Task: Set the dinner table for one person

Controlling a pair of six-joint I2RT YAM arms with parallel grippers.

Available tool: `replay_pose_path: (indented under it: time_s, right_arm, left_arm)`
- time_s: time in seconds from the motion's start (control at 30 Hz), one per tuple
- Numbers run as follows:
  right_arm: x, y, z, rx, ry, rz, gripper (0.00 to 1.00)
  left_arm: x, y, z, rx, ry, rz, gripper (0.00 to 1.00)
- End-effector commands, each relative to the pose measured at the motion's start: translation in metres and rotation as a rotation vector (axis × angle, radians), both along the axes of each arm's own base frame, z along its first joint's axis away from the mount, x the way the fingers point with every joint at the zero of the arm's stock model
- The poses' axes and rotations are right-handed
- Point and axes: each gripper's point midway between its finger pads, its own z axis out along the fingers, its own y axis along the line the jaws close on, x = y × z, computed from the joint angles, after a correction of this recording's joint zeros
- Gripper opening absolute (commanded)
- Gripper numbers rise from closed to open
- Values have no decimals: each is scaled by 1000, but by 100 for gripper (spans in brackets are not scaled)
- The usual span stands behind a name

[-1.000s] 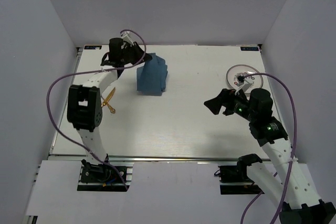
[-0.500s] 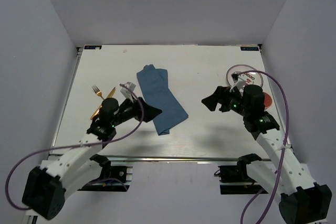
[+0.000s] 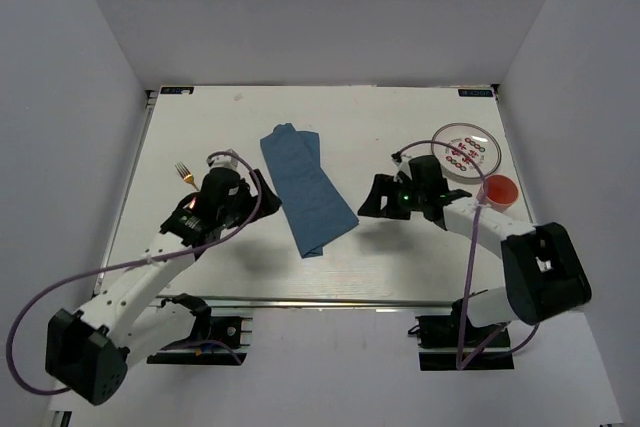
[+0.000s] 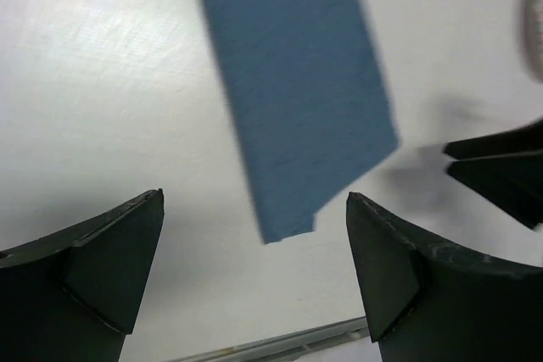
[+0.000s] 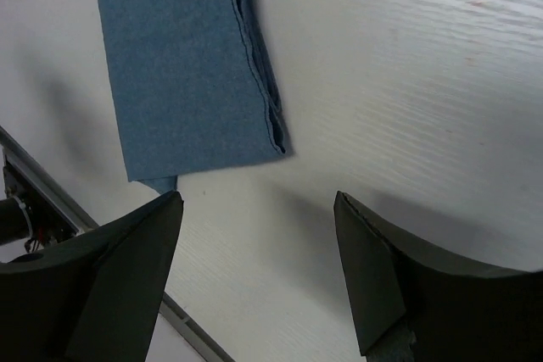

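Plainly, white dinner table (image 3: pixel 400 127) within grey walls (image 3: pixel 70 97), blue cloth (image 3: pixel 305 187) flat, left end effector (image 4: pixel 254 201) and right end effector (image 5: pixel 259 197) spread.

The dinner table (image 3: pixel 400 132) is big, white and flat. It is a long rectangle with fine lines running across its top. A shiny metal rail (image 3: pixel 330 299) runs all along its near edge.

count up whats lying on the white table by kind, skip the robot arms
blue folded cloth: 1
gold metal fork: 1
round clear plate with red pattern: 1
small round red cup: 1
total: 4 in view
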Motion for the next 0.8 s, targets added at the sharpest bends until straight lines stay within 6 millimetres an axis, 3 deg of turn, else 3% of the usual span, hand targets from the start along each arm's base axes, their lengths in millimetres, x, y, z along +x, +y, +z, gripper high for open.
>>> replay_pose_path:
  time_s: [0.0,0.1,0.13,0.17,0.2,0.23,0.3,0.33,0.4,0.47,0.5,0.53,0.6,0.63,0.7,0.73,0.77]
  right_arm:
    - [19,31,19,72,-74,70,77]
    - [24,44,1,47,-34,93,76]
    - [24,48,-5,39,-19,105,76]
    - [24,49,-21,18,26,103,74]
    - [30,54,-19,22,19,107,71]
    - [26,60,-30,16,53,128,61]
    - [29,68,-32,17,65,136,45]
    - [32,66,-37,1,73,118,22]
    - [37,58,-39,-26,83,77,0]
    - [46,45,-27,-69,42,10,0]
    - [50,41,-21,-82,13,-16,0]
    - [53,31,-10,-112,-16,-58,0]
    - [54,15,-2,-152,-20,-104,0]
    - [61,4,12,-183,-66,-152,0]
    - [62,-21,17,-246,-64,-221,0]
    - [68,-39,27,-286,-102,-285,0]
    - [70,-49,31,-304,-113,-312,0]
  left_arm:
    - [-12,24,-47,125,204,125,98]
    - [-9,19,-64,118,247,134,98]
    - [-8,18,-79,141,294,131,98]
    - [-6,15,-84,143,309,127,98]
    - [-2,10,-94,149,341,120,98]
    - [1,6,-97,143,347,110,98]
    - [8,-3,-103,130,352,94,98]
    - [10,-5,-115,144,378,85,98]
    - [20,-18,-117,128,367,50,98]
    - [24,-30,-138,141,411,7,98]
    - [32,-48,-134,108,397,-51,98]
    - [34,-54,-152,118,439,-75,97]
    - [40,-80,-158,102,437,-148,96]
    - [47,-97,-162,82,450,-186,95]
    - [53,-125,-161,51,430,-247,95]
    - [59,-145,-150,10,409,-291,95]
    - [60,-158,-155,-6,410,-321,95]
